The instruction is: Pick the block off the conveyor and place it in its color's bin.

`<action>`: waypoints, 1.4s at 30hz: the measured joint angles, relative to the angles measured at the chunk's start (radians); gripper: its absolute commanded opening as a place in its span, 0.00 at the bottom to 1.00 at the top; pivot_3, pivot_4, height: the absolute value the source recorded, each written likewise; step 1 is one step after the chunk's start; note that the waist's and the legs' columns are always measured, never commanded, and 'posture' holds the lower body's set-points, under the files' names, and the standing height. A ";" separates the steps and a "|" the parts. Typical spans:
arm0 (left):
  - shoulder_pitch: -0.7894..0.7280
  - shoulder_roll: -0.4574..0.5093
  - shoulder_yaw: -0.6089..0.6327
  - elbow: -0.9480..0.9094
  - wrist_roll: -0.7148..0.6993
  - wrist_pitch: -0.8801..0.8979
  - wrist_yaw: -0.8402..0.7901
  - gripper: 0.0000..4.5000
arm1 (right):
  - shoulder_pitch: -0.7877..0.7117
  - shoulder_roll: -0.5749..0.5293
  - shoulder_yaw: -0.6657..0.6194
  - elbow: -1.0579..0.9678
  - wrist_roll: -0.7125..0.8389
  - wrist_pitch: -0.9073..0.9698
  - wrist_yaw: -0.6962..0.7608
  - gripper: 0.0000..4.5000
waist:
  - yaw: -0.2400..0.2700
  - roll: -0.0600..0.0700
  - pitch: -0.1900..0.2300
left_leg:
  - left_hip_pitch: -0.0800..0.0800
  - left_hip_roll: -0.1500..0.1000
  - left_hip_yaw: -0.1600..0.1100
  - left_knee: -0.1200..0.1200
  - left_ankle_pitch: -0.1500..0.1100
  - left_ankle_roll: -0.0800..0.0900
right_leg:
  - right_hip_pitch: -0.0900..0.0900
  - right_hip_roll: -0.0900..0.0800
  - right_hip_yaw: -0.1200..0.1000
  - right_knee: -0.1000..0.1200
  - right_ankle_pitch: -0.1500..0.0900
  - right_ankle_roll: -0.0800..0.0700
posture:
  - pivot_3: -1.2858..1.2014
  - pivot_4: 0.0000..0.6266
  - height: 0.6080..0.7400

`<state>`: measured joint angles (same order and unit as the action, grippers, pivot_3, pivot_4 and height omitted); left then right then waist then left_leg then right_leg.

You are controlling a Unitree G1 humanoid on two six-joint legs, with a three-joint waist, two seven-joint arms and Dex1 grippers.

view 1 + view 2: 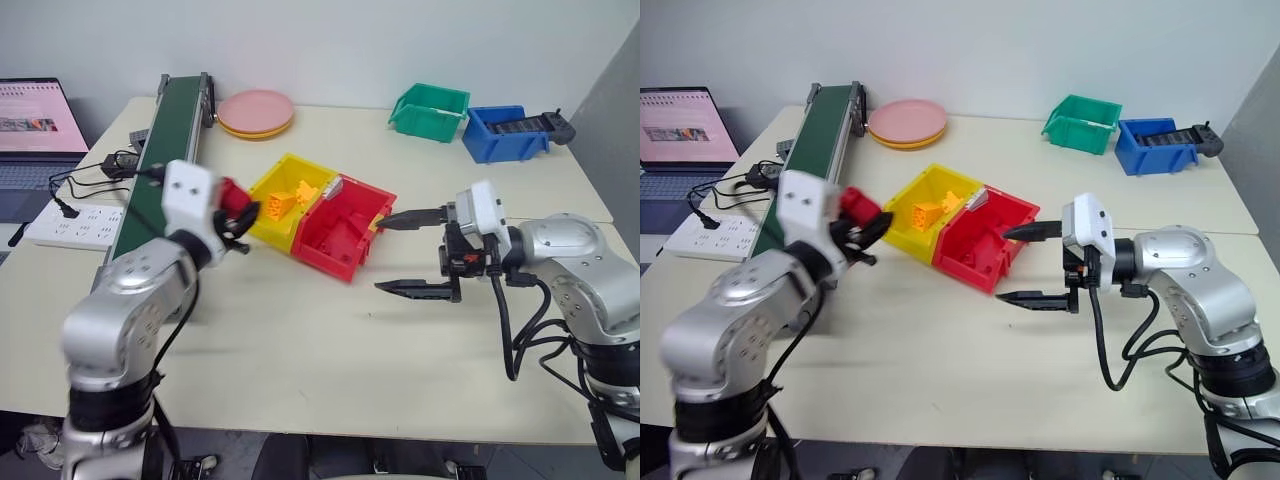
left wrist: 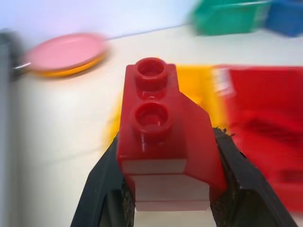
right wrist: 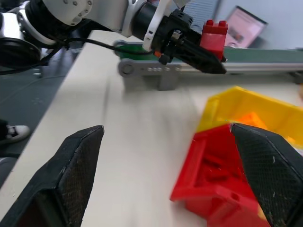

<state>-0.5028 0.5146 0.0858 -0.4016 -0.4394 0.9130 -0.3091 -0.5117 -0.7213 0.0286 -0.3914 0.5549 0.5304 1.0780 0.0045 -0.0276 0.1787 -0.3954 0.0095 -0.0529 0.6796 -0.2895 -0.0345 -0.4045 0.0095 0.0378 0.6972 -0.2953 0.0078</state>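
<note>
Sitting clamped inside left hand [image 1: 240, 222]: block [image 2: 163, 127]

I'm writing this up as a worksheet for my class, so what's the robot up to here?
It is sorting blocks by colour. The left gripper is shut on the red block, held in the air beside the conveyor and just short of the yellow bin. The red bin, joined to the yellow one, is not yet reached. The right gripper hangs open next to the red bin, holding nothing.
</note>
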 measured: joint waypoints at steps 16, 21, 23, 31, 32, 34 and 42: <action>-0.262 -0.182 -0.279 0.535 0.180 -0.352 -0.270 0.34 | 0.153 -0.121 -0.158 -0.264 0.019 0.249 -0.271 1.00 | -0.011 0.000 0.000 | 0.000 0.001 0.001 0.000 0.000 0.000 | -0.001 0.003 0.003 0.001 0.000 0.000 | 0.52 0.24 1.00; -0.269 -0.183 -0.276 0.547 0.208 -0.372 -0.273 0.61 | 0.182 -0.124 -0.169 -0.290 0.038 0.264 -0.288 1.00 | -0.007 0.000 0.000 | -0.001 0.001 0.001 0.000 0.000 0.000 | -0.001 0.003 0.003 0.000 0.000 0.000 | 0.52 0.24 1.00; -0.266 -0.183 -0.276 0.537 0.208 -0.366 -0.277 0.70 | 0.182 -0.128 -0.169 -0.292 0.048 0.264 -0.292 1.00 | -0.007 0.000 0.000 | -0.001 0.001 0.001 0.000 0.000 0.000 | -0.001 0.003 0.003 0.000 0.000 0.000 | 0.52 0.24 1.00; -0.244 -0.171 -0.258 0.416 0.195 -0.282 -0.282 1.00 | 0.182 -0.144 -0.169 -0.287 0.062 0.260 -0.289 1.00 | -0.007 0.000 0.000 | 0.000 0.001 0.001 0.000 0.000 0.000 | -0.001 0.003 0.003 0.000 0.000 0.000 | 0.52 0.24 1.00; -0.238 -0.164 -0.254 0.398 0.193 -0.274 -0.282 1.00 | 0.182 -0.145 -0.169 -0.285 0.062 0.260 -0.287 1.00 | -0.008 0.000 0.000 | 0.000 0.001 0.001 0.000 0.000 0.000 | -0.001 0.003 0.003 0.000 0.000 0.000 | 0.52 0.24 1.00; -0.219 -0.141 -0.242 0.351 0.180 -0.249 -0.294 1.00 | 0.180 -0.145 -0.167 -0.277 0.061 0.253 -0.281 1.00 | -0.009 0.001 0.000 | 0.000 0.001 0.001 0.000 0.000 0.000 | -0.001 0.003 0.003 0.000 0.000 0.000 | 0.52 0.24 1.00; -0.014 0.010 -0.139 0.131 0.169 -0.265 -0.313 1.00 | 0.169 -0.101 -0.139 -0.206 0.004 0.117 -0.272 1.00 | -0.010 0.001 0.000 | 0.001 0.002 0.001 0.000 0.000 0.000 | -0.001 0.003 0.003 0.000 0.000 0.000 | 0.52 0.24 1.00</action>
<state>-0.5166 0.5244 -0.0527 -0.2702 -0.2707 0.6481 -0.6223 -0.3422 -0.8223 -0.1103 -0.5977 0.5592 0.6476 0.8062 -0.0054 -0.0271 0.1788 -0.3949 0.0111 -0.0520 0.6798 -0.2895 -0.0342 -0.4051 0.0127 0.0409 0.6976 -0.2954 0.0078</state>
